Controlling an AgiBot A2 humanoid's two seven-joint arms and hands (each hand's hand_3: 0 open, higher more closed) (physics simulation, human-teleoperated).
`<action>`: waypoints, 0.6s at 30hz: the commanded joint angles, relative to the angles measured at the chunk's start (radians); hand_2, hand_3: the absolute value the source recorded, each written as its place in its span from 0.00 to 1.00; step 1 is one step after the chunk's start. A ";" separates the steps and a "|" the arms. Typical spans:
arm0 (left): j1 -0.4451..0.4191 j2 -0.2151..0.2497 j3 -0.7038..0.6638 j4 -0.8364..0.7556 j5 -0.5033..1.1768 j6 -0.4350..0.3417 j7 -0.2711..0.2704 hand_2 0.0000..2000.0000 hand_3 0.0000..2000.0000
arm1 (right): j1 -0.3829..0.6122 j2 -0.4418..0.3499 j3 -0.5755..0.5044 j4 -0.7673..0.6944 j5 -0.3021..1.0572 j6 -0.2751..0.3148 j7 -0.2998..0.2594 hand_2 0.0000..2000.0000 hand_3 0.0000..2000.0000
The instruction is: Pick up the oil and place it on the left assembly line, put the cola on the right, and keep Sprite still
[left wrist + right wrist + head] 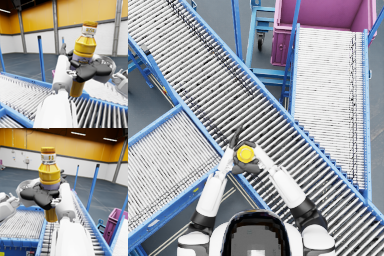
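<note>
Evidently both hands are clamped on the oil bottle [49,171]: the left hand [234,151] and right hand [254,165] wrap its labelled waist from opposite sides, holding it upright above the diagonal roller conveyor [203,65], lower centre of frame. Smooth, rigid amber plastic with a ribbed yellow cap [246,154]; probably liquid-heavy and slick, so a mid-body hold suits it. Beyond lie the steel-roller left assembly line [158,160], the right assembly line [328,90] and a magenta bin [280,50] at upper right.

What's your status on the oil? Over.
Left hand and right hand both hold oil. Oil upright, above rollers. Nothing seen in the way.
</note>
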 commanded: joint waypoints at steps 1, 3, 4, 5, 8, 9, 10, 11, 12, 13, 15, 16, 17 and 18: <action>0.029 0.023 0.019 0.013 0.000 0.004 -0.001 0.00 0.00 | 0.011 -0.013 0.019 -0.011 0.000 0.001 0.001 1.00 1.00; 0.029 0.022 0.007 0.021 0.001 -0.033 -0.006 1.00 0.33 | 0.020 -0.019 0.002 0.022 0.001 -0.005 0.005 1.00 1.00; 0.020 0.013 0.014 0.023 0.002 -0.066 -0.010 1.00 0.49 | 0.026 -0.022 -0.006 0.037 0.002 -0.001 0.004 1.00 1.00; 0.016 0.009 0.026 0.018 0.001 -0.082 -0.012 1.00 0.65 | 0.023 -0.018 -0.015 0.058 0.004 0.009 0.002 1.00 1.00; 0.002 -0.001 0.025 0.012 -0.001 -0.071 -0.020 1.00 1.00 | 0.027 -0.036 -0.050 0.114 0.005 0.012 -0.009 1.00 1.00; -0.001 -0.002 0.022 0.021 -0.001 -0.062 -0.022 1.00 1.00 | 0.026 -0.042 -0.063 0.138 0.005 0.003 -0.014 1.00 1.00; -0.001 0.000 0.020 0.027 -0.002 -0.063 -0.025 1.00 1.00 | 0.024 -0.046 -0.074 0.160 0.005 0.003 -0.019 1.00 1.00; 0.005 0.006 0.016 0.028 -0.002 -0.066 -0.025 1.00 1.00 | 0.025 -0.055 -0.084 0.181 0.005 0.002 -0.023 1.00 1.00; 0.009 0.011 0.008 0.028 -0.002 -0.075 -0.026 1.00 1.00 | 0.022 -0.057 -0.085 0.180 0.005 0.001 -0.026 0.32 0.84; 0.010 0.014 -0.007 0.028 -0.001 -0.079 -0.020 1.00 1.00 | 0.017 -0.049 -0.101 0.185 0.004 -0.043 -0.020 0.00 0.67; 0.013 0.020 -0.045 0.029 0.000 -0.079 -0.010 1.00 1.00 | -0.009 -0.030 -0.125 0.207 0.002 -0.056 -0.011 0.00 0.35; 0.013 0.021 -0.067 0.020 0.000 -0.078 -0.007 1.00 1.00 | -0.013 -0.030 -0.147 0.212 0.001 -0.060 -0.008 0.00 0.18; 0.011 0.021 -0.093 0.004 0.000 -0.078 -0.005 1.00 1.00 | -0.019 -0.028 -0.171 0.218 0.000 -0.063 -0.006 0.00 0.02; 0.011 0.023 -0.127 -0.007 0.000 -0.075 -0.004 1.00 1.00 | -0.025 -0.026 -0.192 0.215 0.000 -0.065 -0.004 0.00 0.00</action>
